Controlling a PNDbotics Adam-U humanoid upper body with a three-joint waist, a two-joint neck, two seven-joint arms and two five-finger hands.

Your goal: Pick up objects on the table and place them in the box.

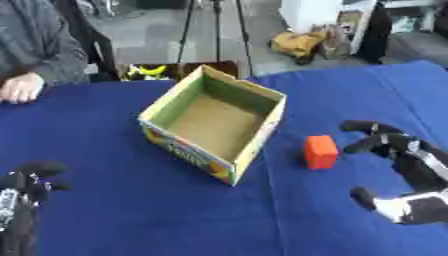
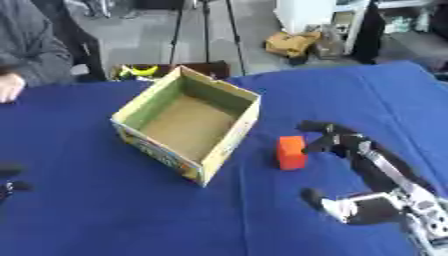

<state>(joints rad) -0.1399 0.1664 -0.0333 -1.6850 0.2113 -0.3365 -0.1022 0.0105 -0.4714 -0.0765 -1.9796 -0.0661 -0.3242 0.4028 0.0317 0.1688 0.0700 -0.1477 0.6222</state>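
An open cardboard box (image 1: 262, 138) with a brown floor and a printed front wall stands mid-table, with nothing inside. Just right of it an orange block (image 1: 320, 152) stands on the blue cloth. My right hand (image 2: 372, 165) is close to the block's right side, open, its fingers stretched toward the block and the thumb spread below; it does not touch the block. At the lower left edge my left hand (image 1: 26, 186) rests with relaxed fingers, far from the box.
A blue cloth (image 1: 131, 220) covers the whole table. A person's hand (image 1: 19, 87) rests on the far left edge. Behind the table are tripod legs (image 1: 188, 30), a yellow thing and clutter on the floor.
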